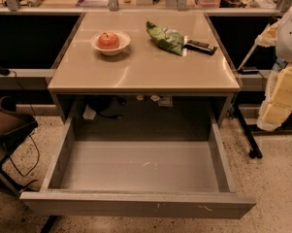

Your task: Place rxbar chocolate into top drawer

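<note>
The rxbar chocolate [200,46], a flat black wrapper with light ends, lies on the beige tabletop [140,67] at the back right, touching the right end of a wrinkly green snack bag [166,38]. The top drawer [136,205] is pulled fully open below the tabletop, and a black cable and a few small items show at the back inside it. Pale parts of my arm [283,89] show at the right edge of the view, beside the table. The gripper itself is partly in view.
A white bowl [110,43] holding a red apple [108,40] stands at the back left of the tabletop. A dark chair [7,123] stands to the left of the drawer. Cables lie on the floor under the table. Cluttered shelves run along the back.
</note>
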Robot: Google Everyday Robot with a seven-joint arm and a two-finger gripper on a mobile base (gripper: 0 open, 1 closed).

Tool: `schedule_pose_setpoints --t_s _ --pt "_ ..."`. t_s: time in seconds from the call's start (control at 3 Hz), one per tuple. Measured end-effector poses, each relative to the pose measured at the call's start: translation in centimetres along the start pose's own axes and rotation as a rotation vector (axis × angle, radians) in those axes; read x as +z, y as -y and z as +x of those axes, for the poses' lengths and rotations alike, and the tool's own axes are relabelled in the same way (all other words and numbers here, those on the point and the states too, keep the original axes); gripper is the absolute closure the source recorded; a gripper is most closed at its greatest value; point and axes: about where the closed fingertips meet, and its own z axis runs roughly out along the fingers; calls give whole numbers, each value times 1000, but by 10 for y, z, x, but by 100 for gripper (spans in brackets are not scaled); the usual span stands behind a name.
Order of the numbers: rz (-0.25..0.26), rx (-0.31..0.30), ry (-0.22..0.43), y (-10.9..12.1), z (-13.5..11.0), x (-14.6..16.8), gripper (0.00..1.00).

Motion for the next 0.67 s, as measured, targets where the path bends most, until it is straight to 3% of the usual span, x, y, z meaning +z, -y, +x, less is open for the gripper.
schedule_pose_setpoints --t_s 0.33,0.67 --pt "10 -6 14 8 -1 -1 0" --pt "-38 -42 60 41 -12 17 0"
